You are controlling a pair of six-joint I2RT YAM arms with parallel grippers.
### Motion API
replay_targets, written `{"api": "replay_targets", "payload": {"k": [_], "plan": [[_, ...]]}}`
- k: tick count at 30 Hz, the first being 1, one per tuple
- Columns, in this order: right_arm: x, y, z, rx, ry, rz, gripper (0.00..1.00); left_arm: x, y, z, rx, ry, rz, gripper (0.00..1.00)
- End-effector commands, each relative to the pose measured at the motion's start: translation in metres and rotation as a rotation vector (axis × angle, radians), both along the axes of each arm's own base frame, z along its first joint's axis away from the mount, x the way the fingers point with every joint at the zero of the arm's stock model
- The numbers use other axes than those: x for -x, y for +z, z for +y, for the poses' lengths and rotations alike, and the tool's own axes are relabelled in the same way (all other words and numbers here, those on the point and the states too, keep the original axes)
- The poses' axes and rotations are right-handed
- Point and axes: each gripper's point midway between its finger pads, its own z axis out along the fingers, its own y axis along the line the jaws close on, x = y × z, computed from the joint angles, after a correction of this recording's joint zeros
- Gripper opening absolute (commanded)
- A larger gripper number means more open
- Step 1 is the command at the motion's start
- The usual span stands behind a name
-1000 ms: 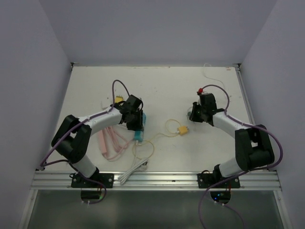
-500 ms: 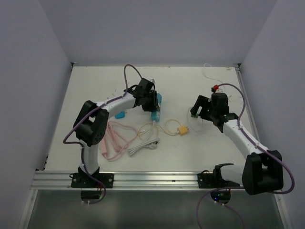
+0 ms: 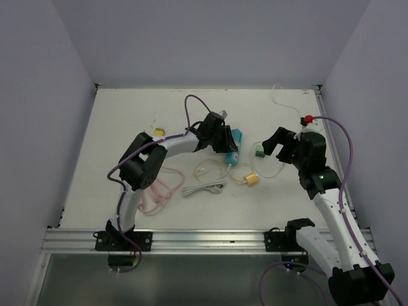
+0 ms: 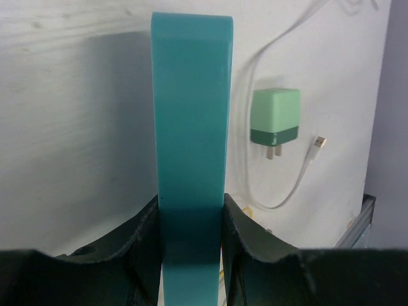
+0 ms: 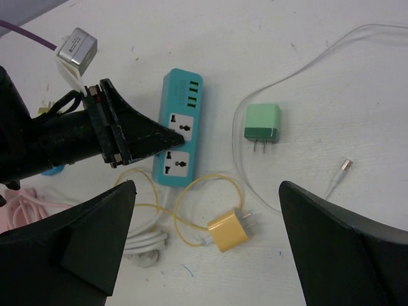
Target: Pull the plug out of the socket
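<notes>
1. The small green two-pin plug lies flat on the white tabletop with its pins bare. It sits just beside the long teal plastic power strip and does not touch it.
2. Both round-holed sockets on the strip's face show empty in the right wrist view. A yellow cube plug on a yellow lead also lies loose, near the strip's lower end. The pull itself therefore looks done.
3. The left gripper is clenched on the strip's long sides and pins it. The likely remainder is to let go and back away.
4. The right gripper hangs over the plugs, its jaws spread wide with nothing between them.
5. A thin white charging cable curves round the green plug. Yellow loops crowd the strip's lower end, so a low sweep there could snag.
6. The strip sits mid-table, well apart from the side walls and the near metal rail. A pink cable and a white cord bundle lie nearer the rail.
</notes>
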Motion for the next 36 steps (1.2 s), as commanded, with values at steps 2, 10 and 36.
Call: {"api": "replay_targets", "payload": {"k": [2, 10, 36], "plan": [[0.008, 0.01, -0.005, 0.006, -0.025, -0.003, 0.99, -0.002, 0.049, -0.059, 0.211, -0.057, -0.086, 0.0], [0.013, 0.011, -0.006, 0.011, -0.015, -0.003, 0.99, 0.021, 0.033, -0.077, 0.224, -0.115, -0.068, 0.19], [0.072, 0.12, -0.074, 0.231, -0.244, -0.141, 0.99, -0.01, 0.199, 0.193, -0.364, 0.322, -0.481, 1.0]]}}
